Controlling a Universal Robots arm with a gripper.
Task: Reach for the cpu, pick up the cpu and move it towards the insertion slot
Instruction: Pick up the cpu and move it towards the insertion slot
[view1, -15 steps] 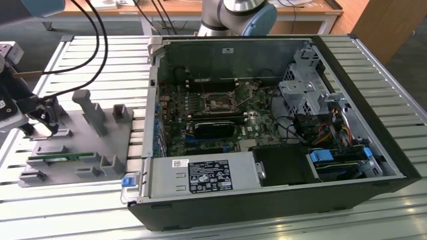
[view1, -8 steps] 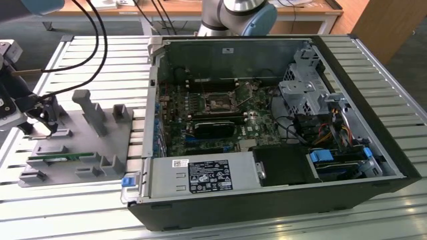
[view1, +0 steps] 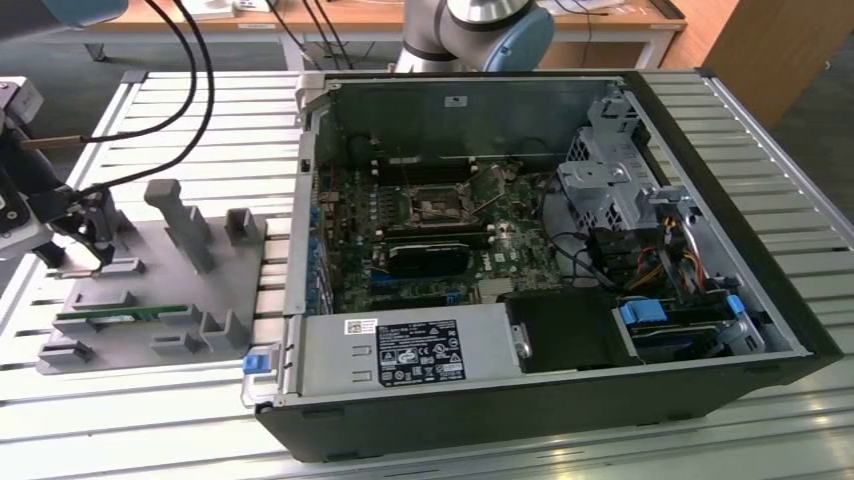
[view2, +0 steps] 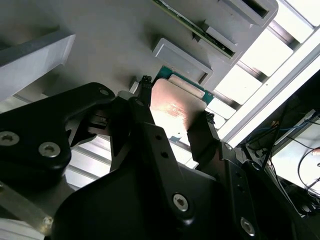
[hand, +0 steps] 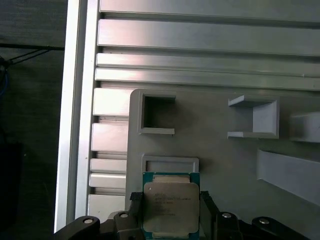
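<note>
The jaws are closed on the cpu (hand: 171, 207), one black jaw pressed against each of two opposite edges, so that the chip sits squarely between them in both wrist views. Its silver top faces up and catches a warm glare in the second wrist view (view2: 175, 107), with a thin green rim showing round the metal. Whether the chip is clear of the surface under it or resting on it, I cannot tell.

Just beyond the cpu lies the grey tray (hand: 220, 165). A shallow rectangular frame (hand: 170, 164) stands right next to the chip's far edge, and a deeper square recess (hand: 159, 114) lies past that, near the tray's corner. The tray rests on the slatted metal table (hand: 200, 37).

In the exterior view the jaws hang over the tray (view1: 147, 300) at the exterior view's left. A green memory stick (view1: 107, 318) lies in one of the tray's holders, apart from the jaws.

Farther toward the exterior view's right an open computer case (view1: 534, 420) lies on the table. The insertion slot (view1: 438, 207), dark with a silvery frame, is set in the green circuit board (view1: 514, 255) inside it, well apart from the cpu. Behind the case stands the arm's base (view1: 474, 35).
</note>
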